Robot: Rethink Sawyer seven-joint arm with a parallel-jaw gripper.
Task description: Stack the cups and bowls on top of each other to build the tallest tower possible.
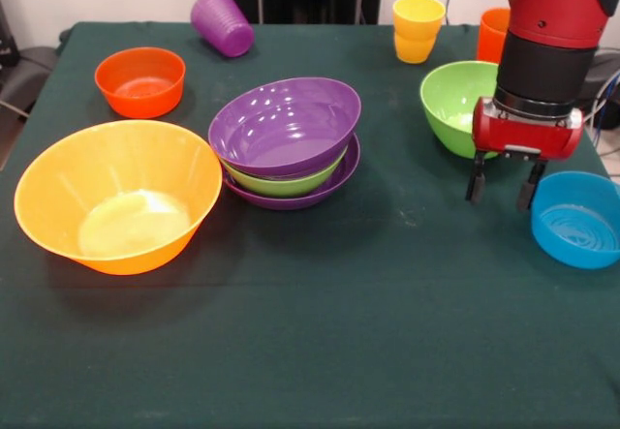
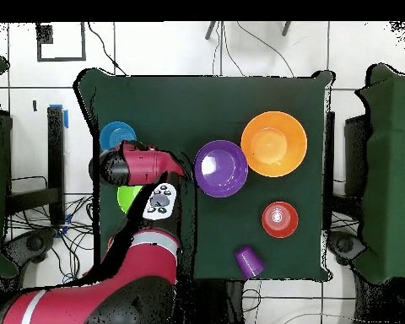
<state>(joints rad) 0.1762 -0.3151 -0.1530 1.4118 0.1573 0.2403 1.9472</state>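
The tower (image 1: pixel 286 143) of glossy purple and green plastic bowls sits tilted; the empty, parted claw (image 1: pixel 502 189) could clip the small blue plastic bowl (image 1: pixel 577 220) beside it.

purple ribbed cup (image 1: pixel 222 22), blue bowl (image 1: pixel 576 220), dark green table (image 1: pixel 320 332).

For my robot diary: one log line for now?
claw: open, empty, above table | between green bowl and blue bowl | stack: three bowls
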